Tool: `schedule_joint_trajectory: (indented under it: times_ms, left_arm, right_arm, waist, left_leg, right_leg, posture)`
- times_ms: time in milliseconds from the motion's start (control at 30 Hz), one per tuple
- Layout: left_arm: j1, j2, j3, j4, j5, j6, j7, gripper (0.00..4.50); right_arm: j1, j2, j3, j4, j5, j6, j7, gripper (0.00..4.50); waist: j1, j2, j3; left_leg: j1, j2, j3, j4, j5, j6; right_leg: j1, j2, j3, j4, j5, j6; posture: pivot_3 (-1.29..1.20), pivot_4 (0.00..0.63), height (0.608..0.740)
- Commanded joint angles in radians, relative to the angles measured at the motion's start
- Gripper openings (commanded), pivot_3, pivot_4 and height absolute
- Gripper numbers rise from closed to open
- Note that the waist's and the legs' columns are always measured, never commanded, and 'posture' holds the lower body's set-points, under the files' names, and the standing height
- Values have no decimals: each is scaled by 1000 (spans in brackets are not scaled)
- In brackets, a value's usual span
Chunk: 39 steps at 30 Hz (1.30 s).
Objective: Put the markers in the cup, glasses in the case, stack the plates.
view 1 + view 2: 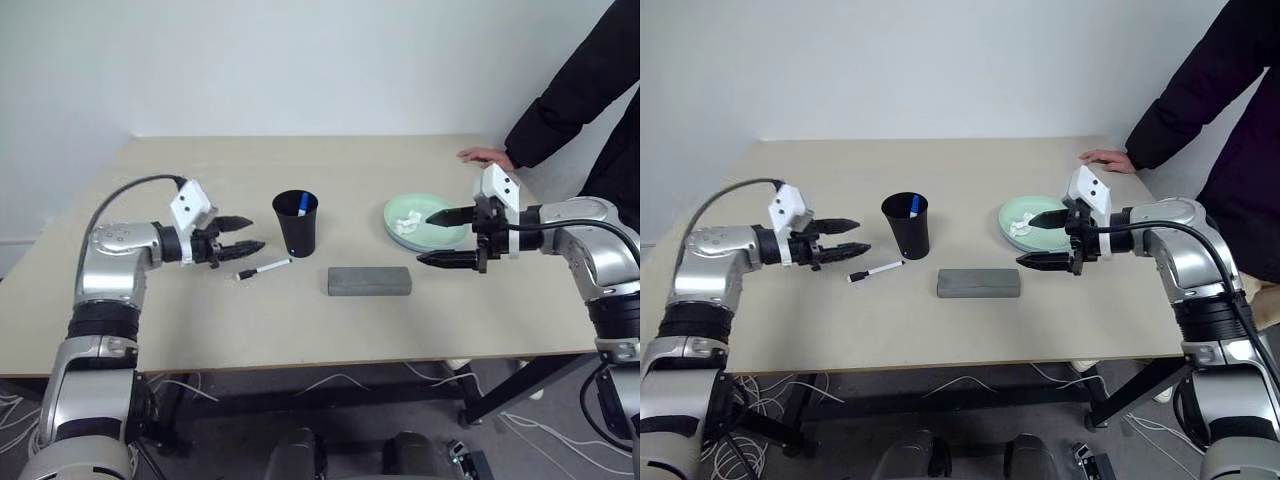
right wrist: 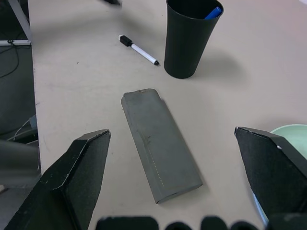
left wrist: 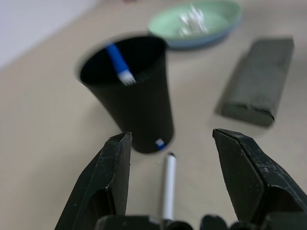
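On the smooth beige counter [image 1: 300, 320] you see the black tapered plastic cup [image 1: 296, 222] standing upright, and I use it as the landmark. The blue-capped marker [image 1: 302, 205] leans inside it. The thin black-capped marker [image 1: 264, 268] lies flat on the counter just to the left of the cup's base. The grey rectangular case [image 1: 369, 281], fabric-like and closed, lies near the cup on its right. Further right is the round mint green plate [image 1: 425, 222] with crumpled white tissue [image 1: 407, 221] in it, on top of a light blue plate. Your left gripper [image 1: 247, 232] hovers left of the cup, fingers apart and empty. Your right gripper [image 1: 433, 238] is beside the plate, fingers wide apart. A person's hand [image 1: 487, 156] rests on the counter's far edge.
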Motion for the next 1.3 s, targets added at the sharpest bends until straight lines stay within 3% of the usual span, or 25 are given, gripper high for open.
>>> schedule_joint_trajectory:
  times_ms: [33,167,500,1267,1300]
  left_arm:
    - [-78,-12,-40,100,62,-82,-12,2814]
    - [-153,-35,-89,246,127,-139,-11,2814]
    - [-291,-62,-135,480,247,-189,15,2814]
    - [-311,-107,-158,571,379,-182,87,2814]
    - [-310,-107,-158,572,380,-178,86,2455]
  right_arm:
    - [-12,-12,-27,-23,11,-6,3,4500]
    - [2,-17,-33,-40,15,3,-3,4500]
    - [36,-28,-53,-86,24,31,-24,4500]
    - [70,-49,-70,-136,45,65,-49,4500]
    - [71,-49,-70,-137,45,66,-50,4500]
  waist:
    - [0,0,0]
    - [0,0,0]
    - [0,0,0]
    - [10,0,0]
    - [10,0,0]
  left_leg:
    - [-1,-1,1,0,0,0]
    - [-14,-2,3,4,1,-2]
    - [-14,-2,2,8,1,-1]
    - [-14,-2,0,10,1,-1]
    - [-14,-2,0,10,1,-1]
  right_leg:
    - [-2,1,0,0,0,-1]
    - [-11,5,-2,3,2,0]
    - [-10,4,-4,3,1,-1]
    - [-9,4,-6,4,2,-2]
    - [-9,4,-6,4,2,-2]
  posture:
    - [0,0,740]
    - [0,0,740]
    - [0,0,740]
    - [0,0,740]
    - [0,0,740]
